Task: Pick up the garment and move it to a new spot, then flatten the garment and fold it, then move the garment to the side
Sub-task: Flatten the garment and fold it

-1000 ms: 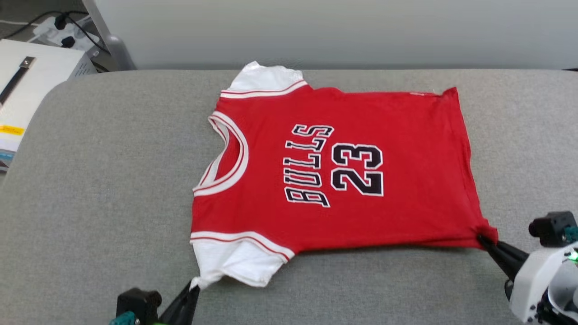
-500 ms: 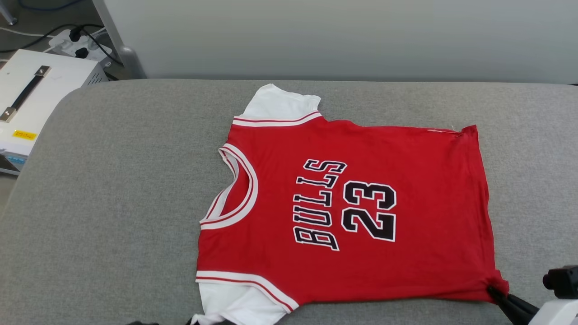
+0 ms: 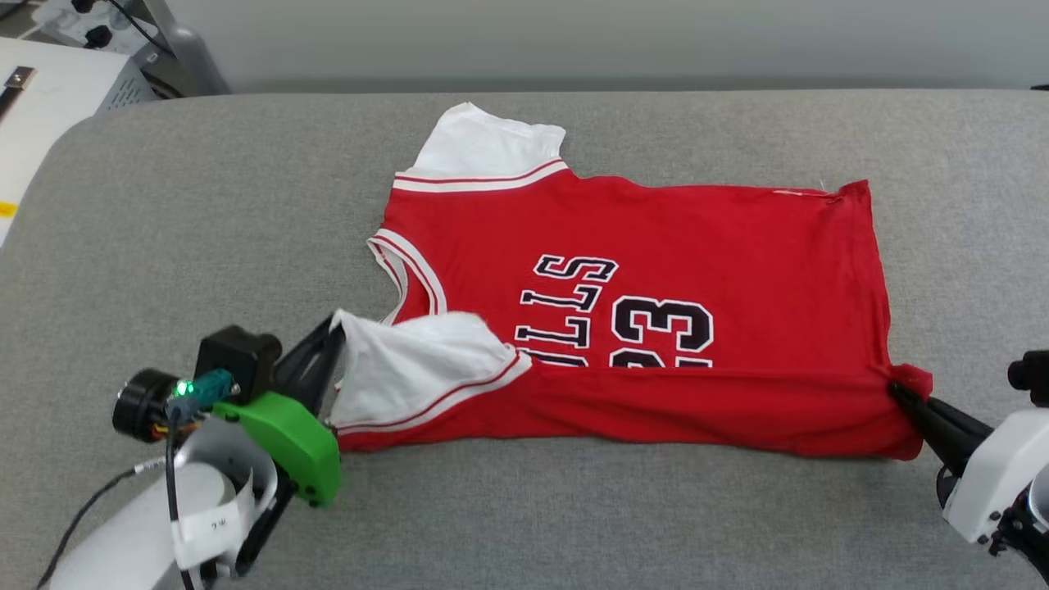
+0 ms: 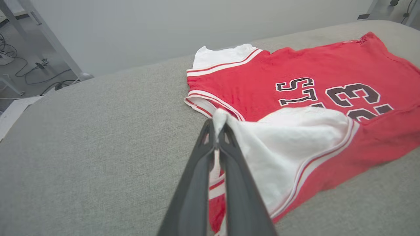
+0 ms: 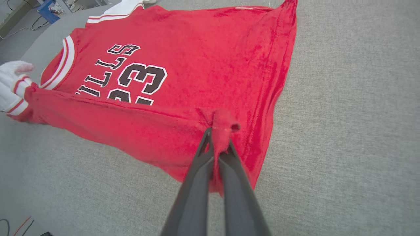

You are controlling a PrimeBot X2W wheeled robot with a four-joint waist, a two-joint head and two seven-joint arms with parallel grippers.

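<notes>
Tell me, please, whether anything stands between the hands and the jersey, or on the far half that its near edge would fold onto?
Nothing visible does. The left hand is shut on the jersey at its white sleeve, the right hand on a hem corner. The far half lies bare on the grey cushion.

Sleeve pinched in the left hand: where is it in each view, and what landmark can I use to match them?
Head view: sleeve lower left of centre, folded onto the shirt, at the left hand.
Left wrist view: sleeve centre to right, spreading from the fingertips.
Right wrist view: sleeve at the far left edge.
Shared landmark: the 23, its lower part covered by the fold.
</notes>
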